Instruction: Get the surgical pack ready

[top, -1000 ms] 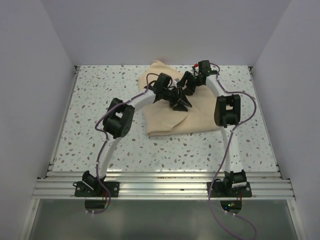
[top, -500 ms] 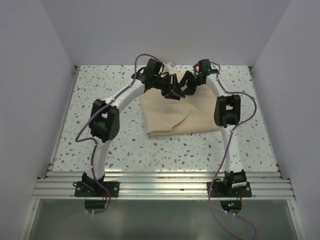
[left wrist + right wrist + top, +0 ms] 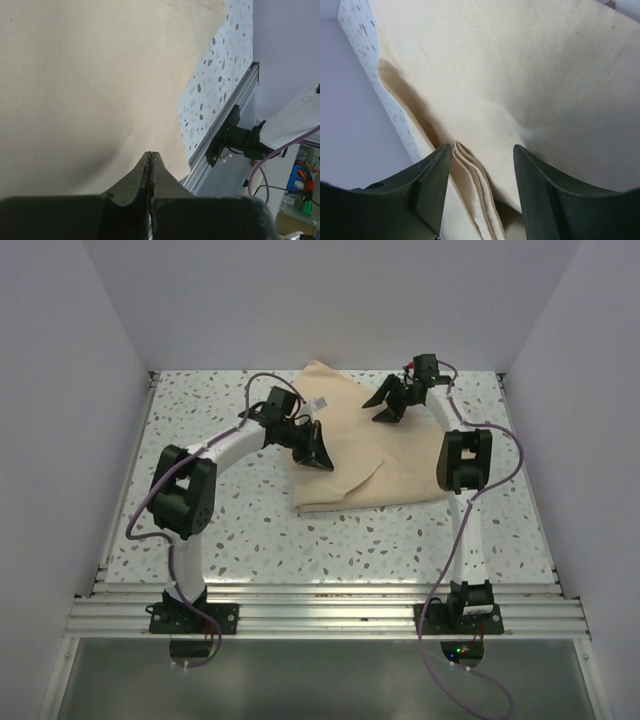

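The left hand [image 3: 318,450] is swinging away from the middle of the cloth [image 3: 370,455], where it was meeting the other hand a second ago. It is now hanging over the cloth's left edge. In its wrist view the left hand [image 3: 151,156] is showing both fingers pressed flat together. As far as that narrow view allows, nothing is pinched between them. The tan sheet [image 3: 75,75] is lying smooth below and ahead of the fingertips, with speckled worktop [image 3: 210,75] running off to their right.

The right hand [image 3: 385,410] is also backing off, toward the far right corner of the bundle. Its fingers are standing well apart. In the wrist view the right hand [image 3: 481,150] is straddling a stack of layered folded edges, and the rest of the cloth [image 3: 520,60] is spreading out beyond the fingertips.

With both hands drawing apart, the bundle is sitting folded on the worktop [image 3: 350,540] between them, its far corner uncovered. That is suggesting the last tuck is finished and the wrap is holding unaided. No tray or instruments are showing, so they are presumably inside.
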`<action>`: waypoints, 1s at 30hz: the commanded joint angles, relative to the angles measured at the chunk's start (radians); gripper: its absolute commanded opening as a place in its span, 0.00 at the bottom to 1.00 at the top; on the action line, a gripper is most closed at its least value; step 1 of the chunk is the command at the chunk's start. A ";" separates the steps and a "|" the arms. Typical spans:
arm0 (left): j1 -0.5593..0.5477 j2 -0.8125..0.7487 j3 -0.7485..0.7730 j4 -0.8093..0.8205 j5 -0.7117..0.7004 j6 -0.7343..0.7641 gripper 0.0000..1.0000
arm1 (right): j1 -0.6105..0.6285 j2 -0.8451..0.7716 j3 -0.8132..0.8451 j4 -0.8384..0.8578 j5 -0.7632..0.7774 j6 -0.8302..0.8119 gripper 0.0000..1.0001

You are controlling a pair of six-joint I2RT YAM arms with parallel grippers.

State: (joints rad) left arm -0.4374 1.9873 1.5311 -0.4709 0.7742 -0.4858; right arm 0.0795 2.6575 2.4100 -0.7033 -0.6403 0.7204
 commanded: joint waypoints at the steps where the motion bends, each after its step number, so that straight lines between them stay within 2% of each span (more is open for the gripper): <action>1: -0.015 0.010 -0.055 0.070 0.030 0.035 0.00 | 0.006 -0.145 0.008 0.038 -0.067 0.044 0.56; 3: -0.032 0.007 -0.100 0.104 0.037 0.020 0.00 | 0.006 -0.169 -0.005 0.028 -0.091 0.040 0.54; 7: -0.053 0.011 -0.173 0.198 0.068 -0.029 0.00 | 0.008 -0.266 -0.133 0.054 -0.122 0.033 0.54; 10: -0.061 0.022 -0.181 0.207 0.059 -0.030 0.00 | 0.008 -0.340 -0.224 0.061 -0.144 -0.005 0.54; 11: -0.061 0.022 -0.172 0.204 0.056 -0.027 0.00 | 0.008 -0.353 -0.238 0.015 -0.137 -0.027 0.53; 13: -0.061 0.018 -0.144 0.148 0.027 0.009 0.00 | 0.003 -0.395 -0.265 -0.048 -0.067 -0.122 0.54; 15: -0.061 -0.007 -0.103 0.100 -0.005 0.035 0.07 | -0.001 -0.436 -0.294 -0.139 0.011 -0.206 0.54; 16: -0.061 -0.018 -0.092 0.092 -0.013 0.038 0.14 | -0.016 -0.456 -0.314 -0.159 0.080 -0.222 0.54; 21: -0.061 -0.038 0.033 0.002 -0.053 0.081 0.26 | -0.113 -0.597 -0.500 -0.098 0.241 -0.233 0.54; 25: -0.061 -0.036 0.069 0.015 -0.093 0.115 0.31 | -0.179 -0.679 -0.609 -0.056 0.438 -0.200 0.63; 29: -0.061 -0.035 0.055 0.051 -0.130 0.125 0.29 | -0.175 -0.691 -0.661 -0.029 0.427 -0.191 0.62; 30: -0.060 -0.045 0.051 0.055 -0.174 0.128 0.27 | -0.172 -0.696 -0.699 -0.019 0.418 -0.188 0.59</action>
State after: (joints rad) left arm -0.4999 1.9854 1.5715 -0.4347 0.6781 -0.4026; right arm -0.1329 2.0228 1.7702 -0.7654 -0.2684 0.5266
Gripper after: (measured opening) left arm 0.284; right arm 0.607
